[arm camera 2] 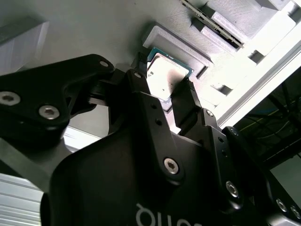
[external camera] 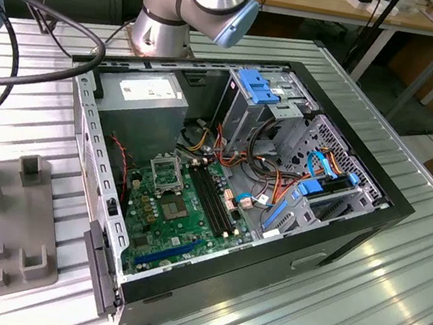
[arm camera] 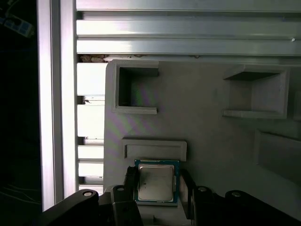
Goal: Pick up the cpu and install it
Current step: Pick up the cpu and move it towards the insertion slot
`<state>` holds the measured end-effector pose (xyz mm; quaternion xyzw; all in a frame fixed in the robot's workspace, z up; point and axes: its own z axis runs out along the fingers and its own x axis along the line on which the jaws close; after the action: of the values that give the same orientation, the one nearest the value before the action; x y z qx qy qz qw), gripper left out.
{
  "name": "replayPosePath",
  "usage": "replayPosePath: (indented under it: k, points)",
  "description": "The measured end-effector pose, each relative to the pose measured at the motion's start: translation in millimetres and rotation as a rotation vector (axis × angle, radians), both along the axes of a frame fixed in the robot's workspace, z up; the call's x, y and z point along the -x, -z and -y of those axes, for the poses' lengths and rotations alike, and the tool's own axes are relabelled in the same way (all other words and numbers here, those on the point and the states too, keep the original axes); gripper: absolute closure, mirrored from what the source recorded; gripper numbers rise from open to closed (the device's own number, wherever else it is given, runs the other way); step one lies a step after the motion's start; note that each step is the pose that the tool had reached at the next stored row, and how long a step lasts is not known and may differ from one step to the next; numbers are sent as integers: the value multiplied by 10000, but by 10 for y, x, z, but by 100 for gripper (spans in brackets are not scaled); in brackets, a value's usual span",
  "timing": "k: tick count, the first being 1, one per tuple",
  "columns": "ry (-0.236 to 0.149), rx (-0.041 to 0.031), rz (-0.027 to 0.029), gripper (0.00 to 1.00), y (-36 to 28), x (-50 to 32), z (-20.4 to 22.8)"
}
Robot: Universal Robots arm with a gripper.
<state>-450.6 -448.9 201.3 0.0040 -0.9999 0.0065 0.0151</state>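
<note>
cpu (arm camera: 155, 182) status: lying flat on the grey tray (arm camera: 211, 136), metal face up, just beside a raised rib (arm camera: 154, 149), not lifted yet. So pretty much the whole job left. Over in the exterior view, socket (external camera: 166, 176) inside the computer case (external camera: 203, 301) looking empty, well apart from the tray. Gripper (arm camera: 158, 175) pointing straight down at the cpu, fingers (arm camera: 130, 178) spread open and straddling it, one per side. Close on both edges, but no firm clamp as far as can be told.
</note>
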Motion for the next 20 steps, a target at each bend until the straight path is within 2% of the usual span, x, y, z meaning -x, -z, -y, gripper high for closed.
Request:
replayPosePath:
  k: [4, 5, 9, 16, 20]
  points:
    - [8, 0, 0, 52, 3, 0, 0]
    - [11, 0, 0, 45, 3, 0, 0]
    - [12, 0, 0, 45, 21, 6, 0]
    - [11, 0, 58, 45, 46, 21, 0]
    - [7, 1, 59, 45, 61, 22, 0]
